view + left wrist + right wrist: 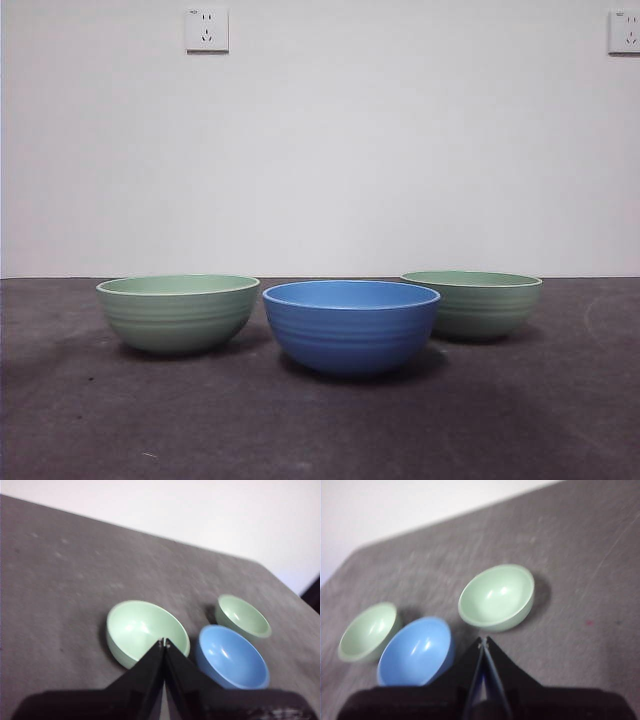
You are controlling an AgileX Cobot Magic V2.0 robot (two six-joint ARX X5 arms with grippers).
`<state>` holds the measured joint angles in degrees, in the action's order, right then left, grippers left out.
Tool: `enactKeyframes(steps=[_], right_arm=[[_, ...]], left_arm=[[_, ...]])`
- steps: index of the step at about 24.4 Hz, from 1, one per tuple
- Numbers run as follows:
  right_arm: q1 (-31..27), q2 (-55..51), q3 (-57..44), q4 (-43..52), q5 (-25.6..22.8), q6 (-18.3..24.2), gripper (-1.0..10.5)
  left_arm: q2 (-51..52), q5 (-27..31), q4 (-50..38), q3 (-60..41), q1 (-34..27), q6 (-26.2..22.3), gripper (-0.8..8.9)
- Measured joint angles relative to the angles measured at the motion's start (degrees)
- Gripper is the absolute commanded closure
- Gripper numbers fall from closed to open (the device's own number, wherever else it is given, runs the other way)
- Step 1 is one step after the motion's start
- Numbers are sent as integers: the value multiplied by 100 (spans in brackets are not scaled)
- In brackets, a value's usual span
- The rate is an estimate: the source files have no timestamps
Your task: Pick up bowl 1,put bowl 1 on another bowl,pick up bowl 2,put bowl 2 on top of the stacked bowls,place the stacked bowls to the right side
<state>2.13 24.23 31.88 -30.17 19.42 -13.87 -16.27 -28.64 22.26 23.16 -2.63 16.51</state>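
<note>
Front view, level with the tabletop: three bowls stood upright and separate on the dark grey table (pixel 80 420) before a white wall (pixel 400 150) that carried two sockets, one (pixel 206 30) toward the upper left and one (pixel 624 32) at the upper right edge. The blue bowl (pixel 350 325), ribbed on its outside, stood nearest the camera and in the middle. The left green bowl (pixel 178 312) stood beside it with a narrow gap between them, and the right green bowl (pixel 474 303) stood a little farther back, its near edge partly hidden behind the blue bowl's rim. Both green bowls showed pale rims and faint ribs. No bowl rested in another, and neither arm appeared in this view. Left wrist view: the left gripper (pixel 164 642) hung above the table with its two black jaws pressed together at the tips and nothing between them; the tips overlapped the near rim of the left green bowl (pixel 140 630), with the blue bowl (pixel 231 656) and the right green bowl (pixel 243 616) beyond. Right wrist view: the right gripper (pixel 483 641) likewise hung clear of the table, jaws closed tip to tip and empty, just short of the right green bowl (pixel 497 597); the blue bowl (pixel 416 651) and the left green bowl (pixel 368 631) lay to one side.
</note>
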Motion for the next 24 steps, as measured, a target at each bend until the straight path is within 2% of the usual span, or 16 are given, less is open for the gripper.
enactKeyframes(steps=[9, 13, 18, 22, 23, 24], right_arm=[[210, 1698, 1674, -1718, 678, 1244, 958], [321, 2243, 2100, -2393, 750, 1652, 958], [426, 2481, 2256, -2844, 750, 1978, 957], [428, 2516, 2256, -2872, 748, 2072, 938], [428, 2518, 2256, -2872, 748, 2079, 935], [428, 2518, 2256, -2872, 743, 2081, 925]], left_arm=[[-1370, -986, 1137, 1285, 2, -1117, 820], [-1784, -1259, 1770, 1685, 9, -1532, 820], [-2090, -1314, 2444, 1923, 96, -1987, 820], [-2168, -1309, 2529, 1926, 131, -2122, 807], [-2170, -1309, 2529, 1926, 131, -2133, 788], [-2170, -1309, 2529, 1926, 131, -2144, 719]])
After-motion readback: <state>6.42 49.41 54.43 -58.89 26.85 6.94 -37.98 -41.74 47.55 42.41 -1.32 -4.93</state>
